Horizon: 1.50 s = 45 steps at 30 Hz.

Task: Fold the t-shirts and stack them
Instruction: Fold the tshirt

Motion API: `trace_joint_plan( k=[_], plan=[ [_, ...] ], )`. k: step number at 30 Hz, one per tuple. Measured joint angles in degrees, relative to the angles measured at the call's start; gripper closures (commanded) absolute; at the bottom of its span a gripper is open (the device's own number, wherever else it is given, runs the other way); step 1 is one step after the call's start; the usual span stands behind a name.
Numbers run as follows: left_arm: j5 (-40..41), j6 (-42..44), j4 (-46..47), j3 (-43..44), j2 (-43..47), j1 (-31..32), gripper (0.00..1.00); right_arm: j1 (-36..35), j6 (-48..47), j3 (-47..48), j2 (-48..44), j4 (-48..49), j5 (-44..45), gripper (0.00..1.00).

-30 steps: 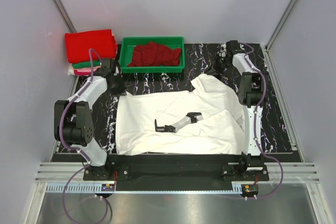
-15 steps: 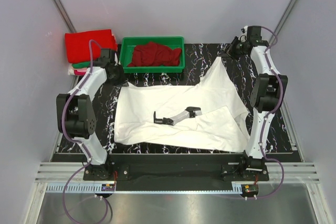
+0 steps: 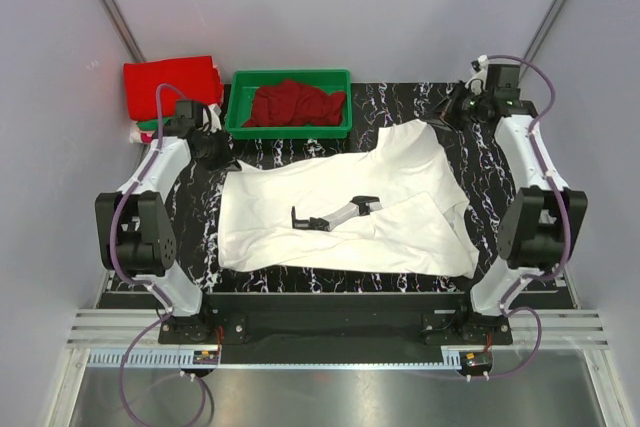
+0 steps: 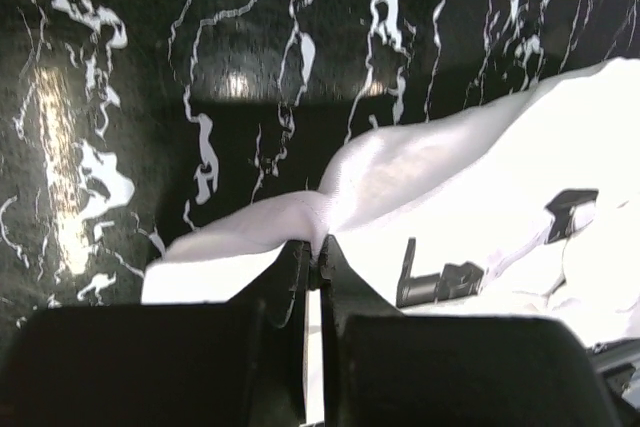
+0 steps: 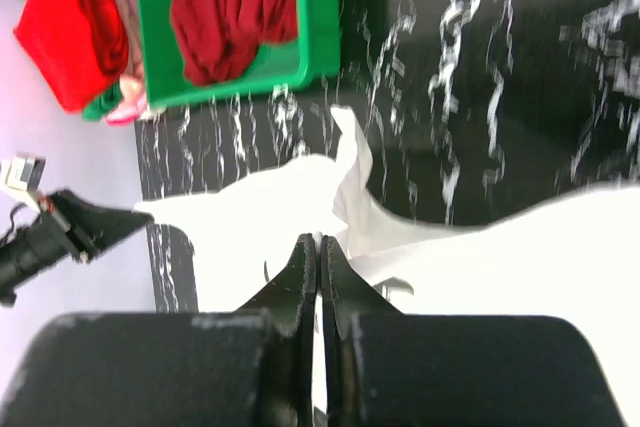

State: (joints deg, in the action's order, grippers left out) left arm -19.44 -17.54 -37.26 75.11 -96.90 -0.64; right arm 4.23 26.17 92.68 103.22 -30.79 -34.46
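While shirt point(image 3: 340, 232) lies near, tray point(image 3: 238, 107), red cloth point(image 3: 295, 104) inside

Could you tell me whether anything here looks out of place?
A dark red t-shirt sits crumpled in the green tray, unlike the folded stack beside it. The white t-shirt lies wrinkled, far edge pinched in the left claw and right claw.

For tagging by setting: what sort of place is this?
Probably a robot lab cell: bare grey walls box in a black marbled table, the left arm and right arm are bolted at its near edge, and a white t-shirt is spread on it.
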Motion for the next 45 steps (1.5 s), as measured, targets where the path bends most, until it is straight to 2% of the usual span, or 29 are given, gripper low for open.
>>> trace_joint_plan(
  k=[8, 14, 27, 30, 31, 32, 33, 34, 36, 38, 40, 45],
  plan=[
    [-3.0, 2.4, 1.2, -8.0, 5.1, -2.7, 1.0, 0.0, -0.3, -19.2, -21.7, 1.0, 1.7, 1.0],
    [-3.8, 3.2, 1.4, -11.8, 7.0, -4.0, 1.0, 0.0, 2.8, -33.5, -36.0, 0.5, 8.4, 1.0],
    [-3.2, 4.3, 0.7, -15.6, 9.3, -4.3, 1.0, 0.0, 19.2, -57.1, -61.1, -6.1, 25.3, 1.0],
    [-2.1, 4.3, 0.0, -16.1, 9.5, -4.3, 0.97, 0.0, 23.7, -60.1, -64.7, -9.9, 28.9, 1.0],
    [-1.6, 4.3, -0.2, -16.4, 9.8, -4.4, 0.96, 0.0, 24.8, -60.6, -65.5, -10.8, 30.0, 0.96],
    [-1.1, 4.3, -0.4, -16.8, 10.1, -4.4, 0.93, 0.0, 26.6, -61.4, -66.7, -12.0, 31.7, 0.68],
    [-0.7, 4.3, -0.5, -17.4, 10.6, -4.5, 0.87, 0.0, 27.3, -61.6, -67.1, -12.4, 32.2, 0.68],
    [-0.2, 4.3, -0.7, -17.6, 10.9, -4.5, 0.81, 0.0, 28.0, -62.1, -67.5, -12.9, 33.0, 0.4],
    [0.9, 4.1, -1.0, -18.0, 11.7, -4.6, 0.77, 0.0, 29.6, -62.5, -67.5, -13.6, 33.9, 0.27],
    [2.2, 4.1, -1.2, -17.9, 12.5, -4.7, 0.59, 0.0, 29.9, -62.6, -67.2, -13.9, 34.0, 0.24],
    [4.0, 3.8, -1.9, -17.8, 13.5, -4.7, 0.52, 0.0, 30.1, -62.6, -67.2, -14.2, 34.0, 0.23],
    [7.0, 3.3, -3.0, -15.0, 15.9, -4.5, 0.5, 0.0, 30.0, -63.2, -68.2, -13.1, 31.8, 0.26]
  ],
)
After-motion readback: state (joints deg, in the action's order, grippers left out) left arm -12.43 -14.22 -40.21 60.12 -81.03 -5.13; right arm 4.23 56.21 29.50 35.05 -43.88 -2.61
